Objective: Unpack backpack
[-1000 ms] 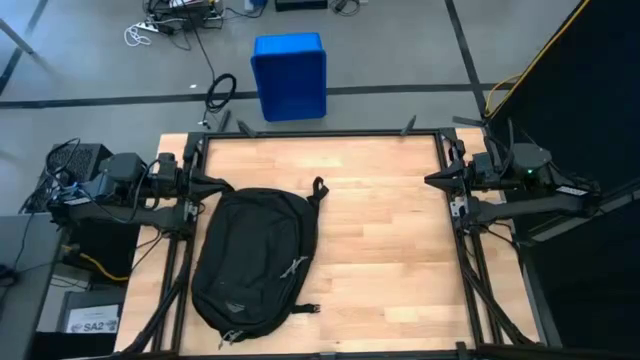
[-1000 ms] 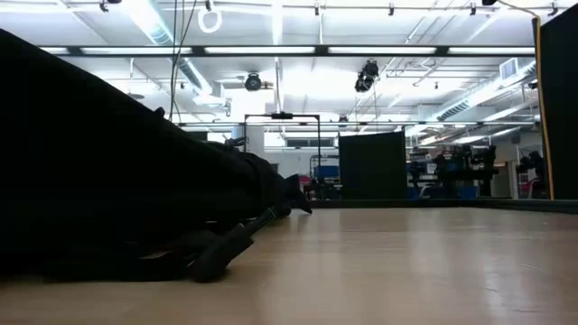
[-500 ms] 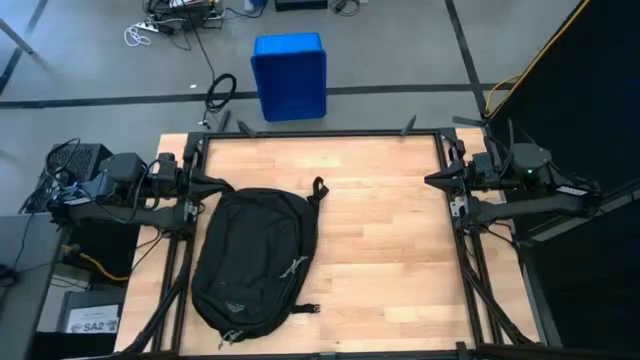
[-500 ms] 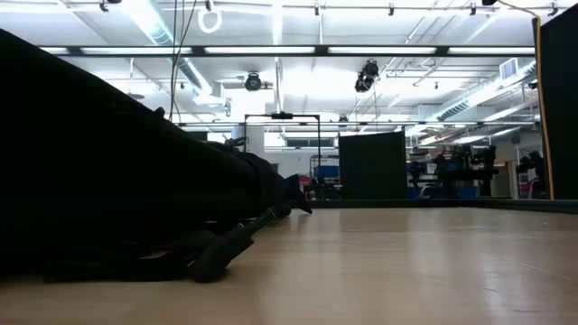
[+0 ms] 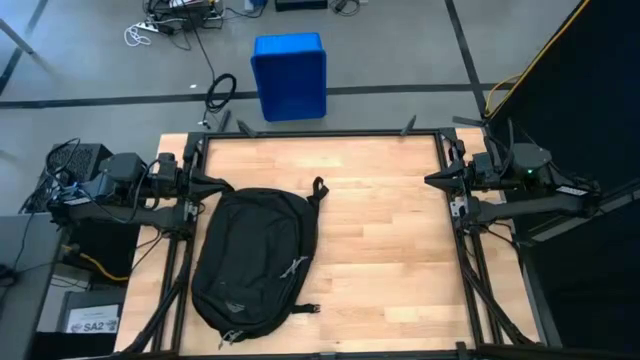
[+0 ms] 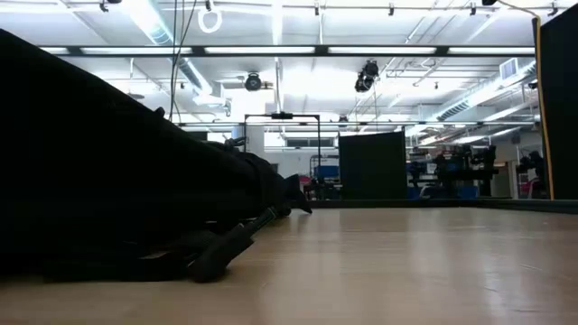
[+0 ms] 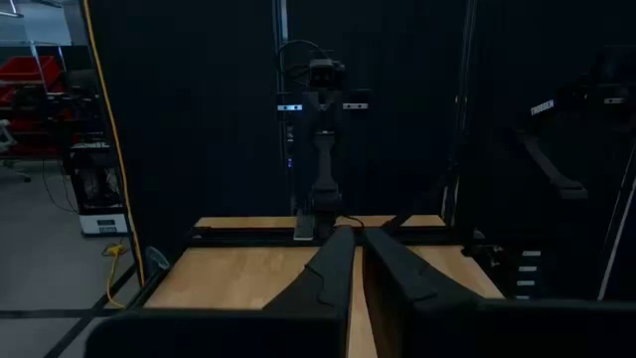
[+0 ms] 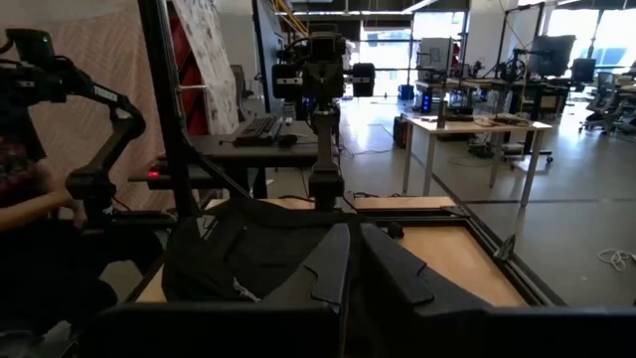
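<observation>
High view: grey floor w/ dark tape lines around a light wood table (image 5: 380, 230). Blue bin (image 5: 289, 75) sits on the floor past the table's 12 o'clock edge, cables (image 5: 222, 92) near it at about 11. The backpack (image 5: 255, 260) lies flat on the table's 9 o'clock half, zipped, top loop (image 5: 319, 188) pointing to about 1 o'clock, grey zipper pulls (image 5: 294, 268) on its 3 o'clock side. Left gripper (image 5: 226, 184) is parked at the table's 9–10 o'clock edge, just beside the bag's top corner, fingers pressed together. Right gripper (image 5: 432, 181) is parked at the 3 o'clock edge, well apart from the bag, fingers pressed together too.

Low view: big room w/ bright ceiling lights. The bag (image 6: 99, 171) is a big black hump filling the 9 o'clock side, a strap (image 6: 230, 244) lying on the wood in front.

Left wrist view: black curtain behind; left claw (image 7: 359, 239) is shut, pointing across the bare wood at the other arm's post (image 7: 323, 149).

Right wrist view: desks (image 8: 477, 129) and a person's sleeve (image 8: 30, 189) in the room. Right claw (image 8: 354, 234) is shut, holding nothing; the bag (image 8: 248, 249) lies on the table ahead of it.
</observation>
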### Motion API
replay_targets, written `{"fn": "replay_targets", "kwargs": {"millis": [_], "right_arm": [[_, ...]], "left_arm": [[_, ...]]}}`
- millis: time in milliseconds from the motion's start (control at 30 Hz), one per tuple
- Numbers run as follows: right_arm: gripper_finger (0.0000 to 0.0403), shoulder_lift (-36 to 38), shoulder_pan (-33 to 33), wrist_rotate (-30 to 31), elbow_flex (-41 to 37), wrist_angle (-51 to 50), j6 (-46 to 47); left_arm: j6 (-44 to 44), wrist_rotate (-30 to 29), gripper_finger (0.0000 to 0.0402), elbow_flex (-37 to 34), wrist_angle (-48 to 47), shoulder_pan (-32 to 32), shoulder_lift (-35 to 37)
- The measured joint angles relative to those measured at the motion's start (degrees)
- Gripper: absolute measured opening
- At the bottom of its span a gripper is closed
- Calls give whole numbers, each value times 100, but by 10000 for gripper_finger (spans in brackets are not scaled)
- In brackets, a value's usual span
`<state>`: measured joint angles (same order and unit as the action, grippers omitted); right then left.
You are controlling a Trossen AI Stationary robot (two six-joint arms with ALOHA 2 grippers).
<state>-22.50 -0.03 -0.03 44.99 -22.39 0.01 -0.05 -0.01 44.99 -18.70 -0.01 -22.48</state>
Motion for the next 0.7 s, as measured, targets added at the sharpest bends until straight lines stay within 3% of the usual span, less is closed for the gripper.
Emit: {"fn": "replay_targets", "kwargs": {"millis": [700], "right_arm": [[5,0,0,0,0,-2,-2]], "left_arm": [[0,0,0,0,0,0,0]]}}
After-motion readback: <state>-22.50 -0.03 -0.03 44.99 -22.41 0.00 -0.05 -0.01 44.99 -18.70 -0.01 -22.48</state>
